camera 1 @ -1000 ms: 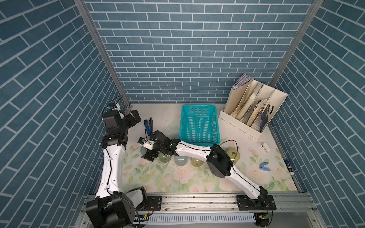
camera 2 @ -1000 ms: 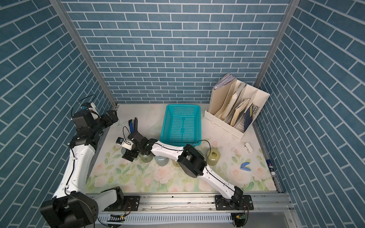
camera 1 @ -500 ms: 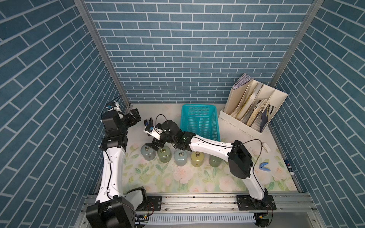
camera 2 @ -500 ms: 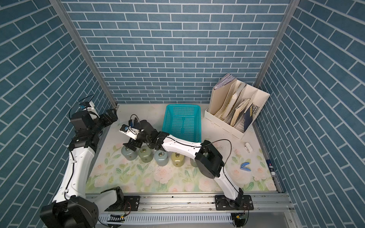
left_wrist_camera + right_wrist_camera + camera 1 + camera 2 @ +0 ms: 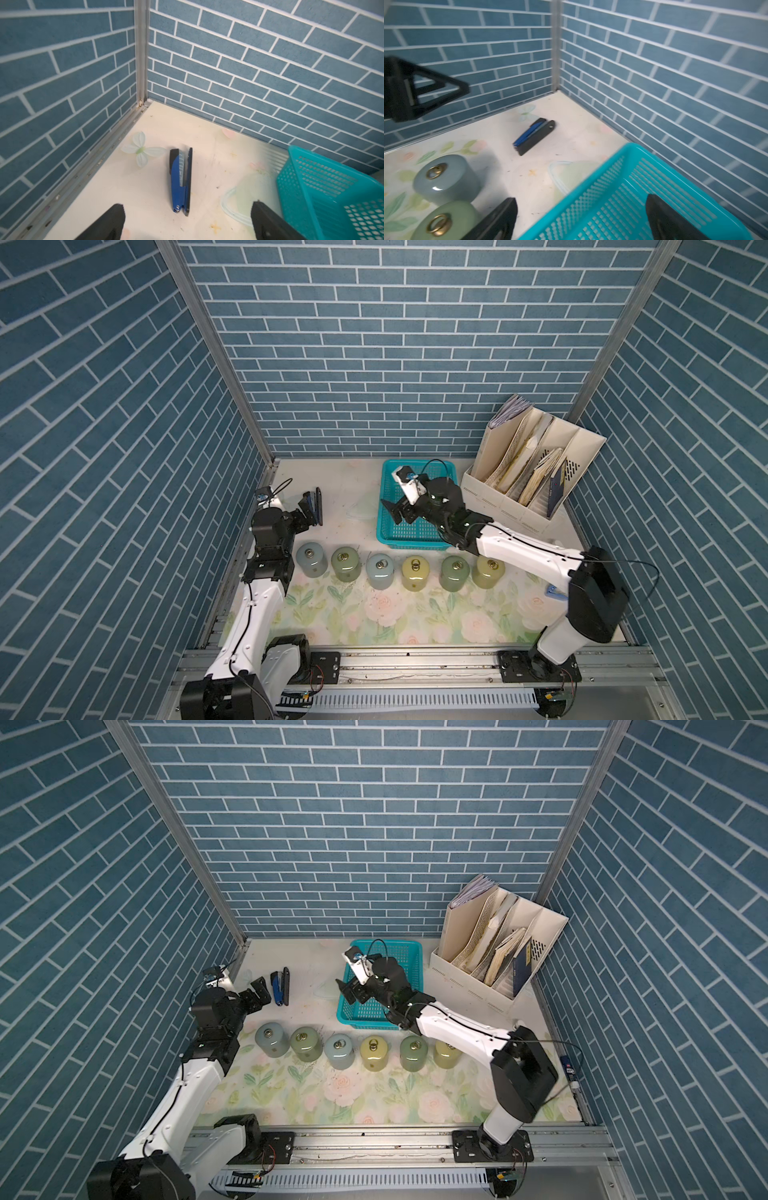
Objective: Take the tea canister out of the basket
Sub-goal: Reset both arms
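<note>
Turquoise plastic basket (image 5: 411, 543), rectangular with mesh walls and a solid rim, is seen empty where visible, so the removal is judged done. Six tea canisters (image 5: 380, 570), squat glossy cylinders in grey-blue, green and ochre with brass ring tops, are lined up on the floral surface (image 5: 374, 614) just in front of it. The right pincer (image 5: 395, 512) is held spread wide and empty over a basket wall; the left pincer (image 5: 258, 989) is likewise parted, nothing gripped.

We see a turquoise basket (image 5: 411, 545) with perforated mesh sides. The table (image 5: 374, 614) is cream, printed with pink roses and green leaves. The canisters (image 5: 380, 571) are grey-blue, sage, pale blue, olive-yellow, green and olive, each with a brass ring. The walls (image 5: 415, 344) show blue brick with pale grout, and the file organizer (image 5: 490, 497) is cream.
</note>
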{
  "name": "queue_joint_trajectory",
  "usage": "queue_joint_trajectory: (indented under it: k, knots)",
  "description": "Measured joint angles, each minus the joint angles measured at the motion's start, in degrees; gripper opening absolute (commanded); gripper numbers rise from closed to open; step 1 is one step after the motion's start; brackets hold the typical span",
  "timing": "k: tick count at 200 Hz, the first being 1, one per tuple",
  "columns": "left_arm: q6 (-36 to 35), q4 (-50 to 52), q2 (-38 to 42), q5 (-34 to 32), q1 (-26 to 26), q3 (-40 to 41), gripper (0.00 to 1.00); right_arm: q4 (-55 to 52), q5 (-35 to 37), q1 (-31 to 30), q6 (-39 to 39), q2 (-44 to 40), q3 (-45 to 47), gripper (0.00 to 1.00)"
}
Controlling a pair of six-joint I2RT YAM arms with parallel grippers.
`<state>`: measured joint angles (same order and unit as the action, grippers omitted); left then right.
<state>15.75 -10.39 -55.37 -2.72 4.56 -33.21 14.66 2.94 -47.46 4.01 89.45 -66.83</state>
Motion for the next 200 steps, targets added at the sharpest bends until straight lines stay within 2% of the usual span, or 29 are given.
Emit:
queue_joint_trajectory:
  k: [25, 53, 90, 116, 146, 200]
  knots:
    - [-2.4, -8.3, -1.3, -4.2, -1.4, 5.8, 1.00, 0.5, 5.6, 7.0, -2.9, -9.5, 8.2, 1.00]
    - [-4.1, -18.2, -5.3, -5.4, -2.3, 12.2, 1.00, 0.4, 11.5, 16.6, -6.3, -18.4, 17.4, 1.00]
    - [-7.8, -28.5, -14.9, -8.4, -5.7, 13.2, 1.00, 1.1, 17.7, 30.4, -9.6, -27.5, 29.2, 1.00]
    - [-9.2, -35.3, -17.2, -9.5, -6.8, 15.6, 1.00, 4.8, 18.8, 40.6, -10.7, -31.6, 38.3, 1.00]
    - [-10.7, -41.7, -19.9, -9.9, -7.0, 17.2, 1.00, 14.7, 16.1, 47.0, -11.6, -29.0, 47.3, 1.00]
    - [-13.3, -52.5, -23.5, -7.8, -7.1, 21.6, 1.00, 35.2, 10.5, 47.4, -10.6, -13.6, 52.3, 1.00]
